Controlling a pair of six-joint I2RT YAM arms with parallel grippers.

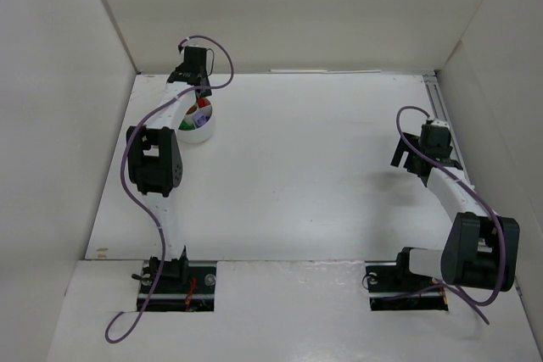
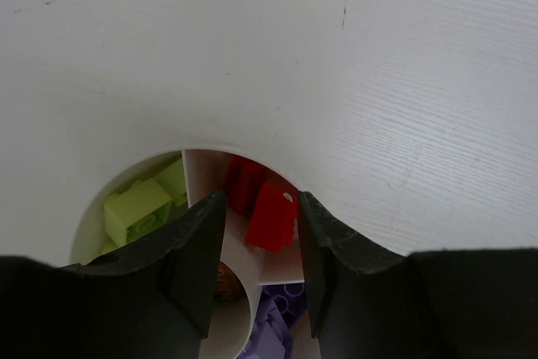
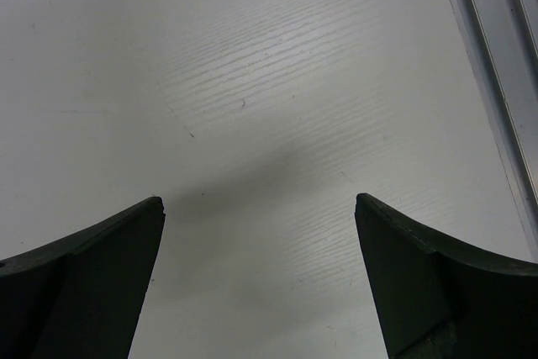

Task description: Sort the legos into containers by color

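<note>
The round white dish (image 1: 204, 135) stands at the far left of the table. My left gripper (image 1: 198, 101) hangs right over it, jaws apart. In the left wrist view, the gripper (image 2: 262, 197) straddles a red lego (image 2: 271, 218) that lies close to the right finger, with a gap to the left finger. A second red lego (image 2: 241, 181) lies behind it in the same compartment. Lime-yellow legos (image 2: 136, 208) fill the compartment to the left, pale purple ones (image 2: 284, 315) the nearer one, and an orange-brown one (image 2: 225, 280) shows in the middle. My right gripper (image 1: 411, 158) (image 3: 259, 201) is open and empty above bare table.
White walls (image 1: 51, 125) close in the table on the left, back and right. A metal rail (image 3: 496, 65) runs along the right edge by the right gripper. A green lego (image 1: 186, 125) shows in the dish's near side.
</note>
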